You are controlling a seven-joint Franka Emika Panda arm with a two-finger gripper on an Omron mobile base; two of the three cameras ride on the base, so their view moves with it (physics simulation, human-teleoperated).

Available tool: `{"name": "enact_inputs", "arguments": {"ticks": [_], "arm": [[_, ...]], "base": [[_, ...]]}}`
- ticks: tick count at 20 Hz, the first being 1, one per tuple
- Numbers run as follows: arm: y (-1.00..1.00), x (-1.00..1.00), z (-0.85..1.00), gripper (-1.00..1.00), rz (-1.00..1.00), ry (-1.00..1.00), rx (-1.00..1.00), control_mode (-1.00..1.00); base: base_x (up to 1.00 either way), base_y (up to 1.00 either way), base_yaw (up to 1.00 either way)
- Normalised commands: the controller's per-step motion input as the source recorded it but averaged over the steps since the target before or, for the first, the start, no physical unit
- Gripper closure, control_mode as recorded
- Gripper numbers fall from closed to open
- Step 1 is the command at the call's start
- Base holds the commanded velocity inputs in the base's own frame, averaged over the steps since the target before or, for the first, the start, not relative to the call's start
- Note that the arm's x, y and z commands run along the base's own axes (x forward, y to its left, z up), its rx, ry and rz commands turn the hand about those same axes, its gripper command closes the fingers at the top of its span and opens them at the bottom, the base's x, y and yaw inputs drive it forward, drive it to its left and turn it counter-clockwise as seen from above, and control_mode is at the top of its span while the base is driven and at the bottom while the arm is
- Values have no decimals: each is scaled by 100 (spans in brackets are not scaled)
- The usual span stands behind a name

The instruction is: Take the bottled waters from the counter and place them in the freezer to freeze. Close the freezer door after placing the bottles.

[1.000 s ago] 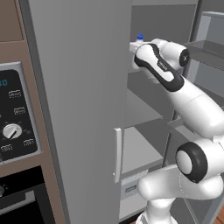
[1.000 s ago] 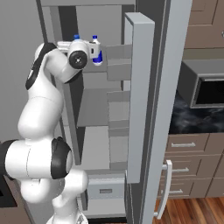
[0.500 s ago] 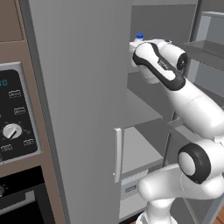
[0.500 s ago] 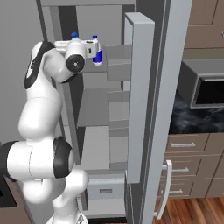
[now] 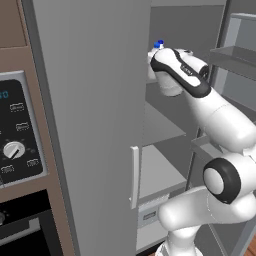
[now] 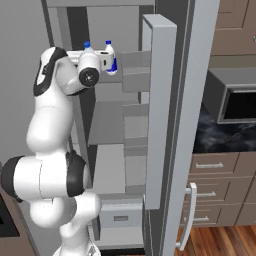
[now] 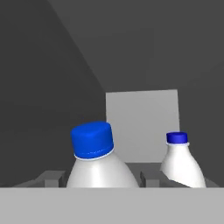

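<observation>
End effector [image 7: 103,181] clamped on near bottle [image 7: 98,162]; releasing off-level risks toppling it into second bottle [image 7: 180,161].

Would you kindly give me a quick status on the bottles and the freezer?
Gripper shut on near bottle inside freezer. Second bottle already standing farther in. Freezer door open, nothing blocking.

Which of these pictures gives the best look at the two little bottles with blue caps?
The hand view: both bottled waters, the near one between the gripper's fingers and the far one, show large with caps clear. The right base view shows them small; the left base view catches both caps.
</observation>
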Motion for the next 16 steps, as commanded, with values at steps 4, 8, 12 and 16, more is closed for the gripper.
{"name": "enact_inputs", "arguments": {"ticks": [4, 8, 12, 16], "arm": [[0, 9, -17, 100, 0, 0, 0, -100], [0, 16, -21, 100, 0, 0, 0, -100], [0, 10, -10, 100, 0, 0, 3, -100], [0, 12, 0, 100, 0, -4, 8, -100]], "base": [[0, 0, 0], [0, 0, 0], [0, 0, 0], [0, 0, 0]]}}
